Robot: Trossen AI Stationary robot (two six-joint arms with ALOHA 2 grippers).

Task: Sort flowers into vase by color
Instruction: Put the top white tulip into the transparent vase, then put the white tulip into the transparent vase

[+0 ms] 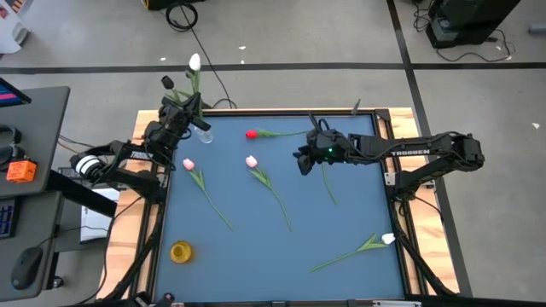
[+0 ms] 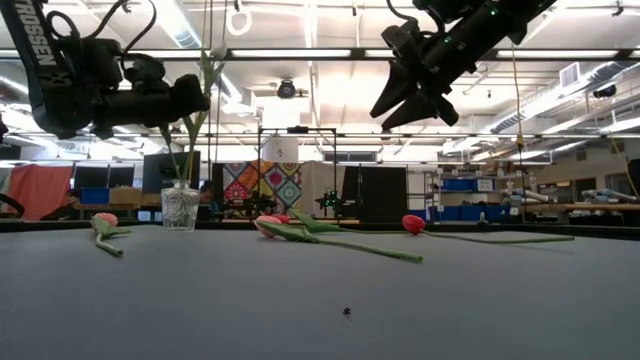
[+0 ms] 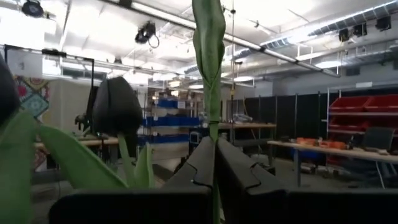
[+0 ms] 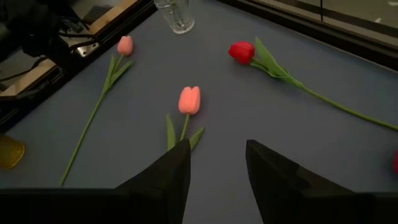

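Observation:
A glass vase (image 1: 203, 132) stands at the table's far left corner, with a dark tulip (image 3: 115, 106) rising from it. My left gripper (image 1: 194, 109) hangs just above the vase, shut on the stem of a white tulip (image 1: 195, 62). On the blue table lie two pink tulips (image 1: 188, 164) (image 4: 189, 99), a red tulip (image 1: 252, 134) and another white one (image 1: 388, 240). My right gripper (image 4: 217, 155) hangs open, high above mid-table, short of the nearer pink tulip. Under its arm lies another stem (image 1: 328, 183). My left gripper pinches the white tulip's thin green stem (image 3: 214, 127) between its two fingers, well below the head. The fingers lie across the stem, pointing toward the table's far edge and slightly up. The stem stands upright and runs down toward the vase's mouth (image 2: 181, 188); its lower end does not show plainly.
A small yellow cup (image 1: 181, 251) sits near the table's front left corner. Wooden rails (image 1: 408, 213) frame the table. A desk with a mouse and an orange box (image 1: 22, 170) stands beyond the left edge. Cables lie on the floor beyond the far edge.

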